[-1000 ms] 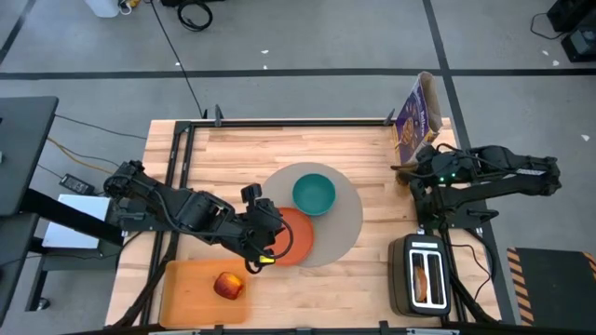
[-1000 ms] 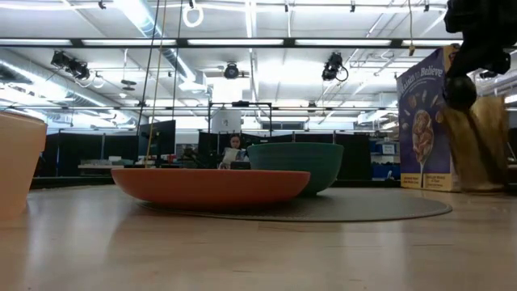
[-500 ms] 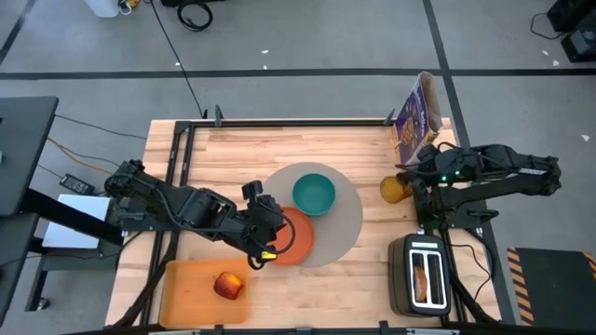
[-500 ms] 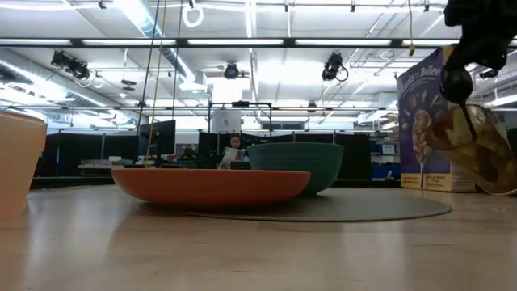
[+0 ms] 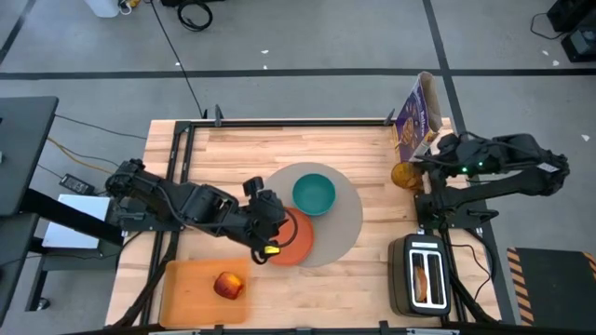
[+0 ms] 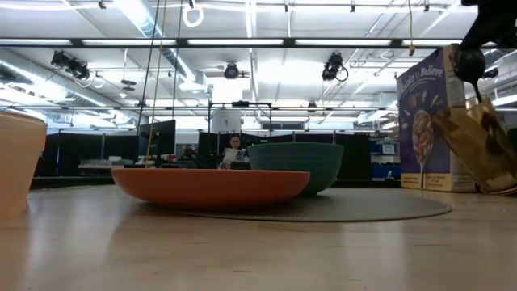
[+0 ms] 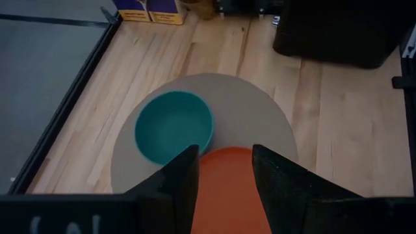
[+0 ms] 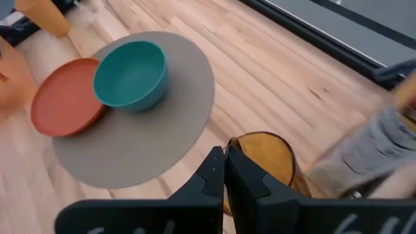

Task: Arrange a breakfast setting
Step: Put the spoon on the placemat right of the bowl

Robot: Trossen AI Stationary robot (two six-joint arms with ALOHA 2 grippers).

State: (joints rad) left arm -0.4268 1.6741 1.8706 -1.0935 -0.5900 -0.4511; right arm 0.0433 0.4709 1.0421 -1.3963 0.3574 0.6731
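The round grey placemat lies mid-table with the teal bowl on it. The orange plate overlaps the placemat's near left edge. My left gripper is open above the plate's left part, a finger on either side, touching nothing. My right gripper is shut on the small yellow cup, right of the placemat. The red apple lies on the orange cutting board. The bagel half stands in the toaster's slot. The spoon is out of view. My right gripper pinches the cup's wall at its rim between the two fingers, coming from above and from the table's right. The cup hangs tilted below the fingers. Whether its lower end touches the table I cannot tell.
The black-and-silver toaster stands at the near right corner. A purple cereal box stands at the far right, just behind the cup. Bare wood lies between the placemat and the toaster and along the far edge.
My right gripper has risen and drawn back toward the table's right, keeping its hold. The cup has tipped from upright to tilted, swinging first toward the near side and then back. My left gripper has shifted a little toward the far right over the plate.
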